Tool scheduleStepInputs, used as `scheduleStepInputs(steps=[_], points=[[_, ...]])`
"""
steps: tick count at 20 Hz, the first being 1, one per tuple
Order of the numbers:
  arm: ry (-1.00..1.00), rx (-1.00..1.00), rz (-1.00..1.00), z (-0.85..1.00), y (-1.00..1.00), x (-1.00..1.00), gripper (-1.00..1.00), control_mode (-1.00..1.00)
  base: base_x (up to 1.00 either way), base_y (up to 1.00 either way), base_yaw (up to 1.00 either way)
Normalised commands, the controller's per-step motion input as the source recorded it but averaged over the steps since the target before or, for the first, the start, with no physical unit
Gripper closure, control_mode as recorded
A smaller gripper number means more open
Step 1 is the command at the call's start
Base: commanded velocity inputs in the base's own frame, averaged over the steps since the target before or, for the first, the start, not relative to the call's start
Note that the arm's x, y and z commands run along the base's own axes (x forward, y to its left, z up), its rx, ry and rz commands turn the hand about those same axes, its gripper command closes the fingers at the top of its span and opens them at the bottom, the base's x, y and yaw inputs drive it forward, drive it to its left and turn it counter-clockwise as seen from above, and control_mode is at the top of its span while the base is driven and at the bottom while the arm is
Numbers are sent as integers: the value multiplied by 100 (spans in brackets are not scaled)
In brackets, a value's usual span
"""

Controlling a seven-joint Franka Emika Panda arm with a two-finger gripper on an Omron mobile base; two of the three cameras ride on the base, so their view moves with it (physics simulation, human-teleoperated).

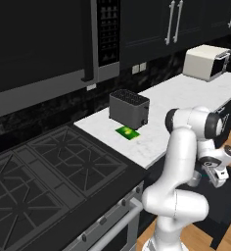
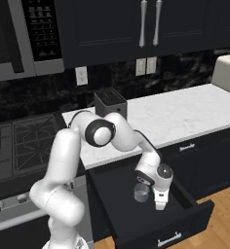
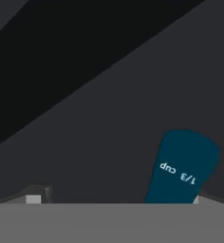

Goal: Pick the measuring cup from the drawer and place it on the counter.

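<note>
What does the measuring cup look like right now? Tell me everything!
The measuring cup sits inside the open black drawer, right beside the robot's hand. From the right base view it looks like a small greyish round cup. In the hand view, its flat dark blue handle has a rounded end and white writing reading "1/3 cup". It looks like plastic. Whether the hand grips it cannot be told.

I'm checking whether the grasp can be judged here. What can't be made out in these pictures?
- Claw, right base view: fingers too small; open or shut unclear.
- Measuring cup: partly behind the hand, contact unclear.
- Cup handle, hand view: bowl cut off by the bottom edge.
- Drawer, left base view: hidden behind the arm.
</note>
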Motion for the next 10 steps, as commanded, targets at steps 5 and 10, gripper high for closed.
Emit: scheduleStepInputs(steps=[5,10], points=[[0,0,-4,-34,0,1,100,-100,0,0,0],[0,0,0,5,-1,-38,100,-100,0,0,0]])
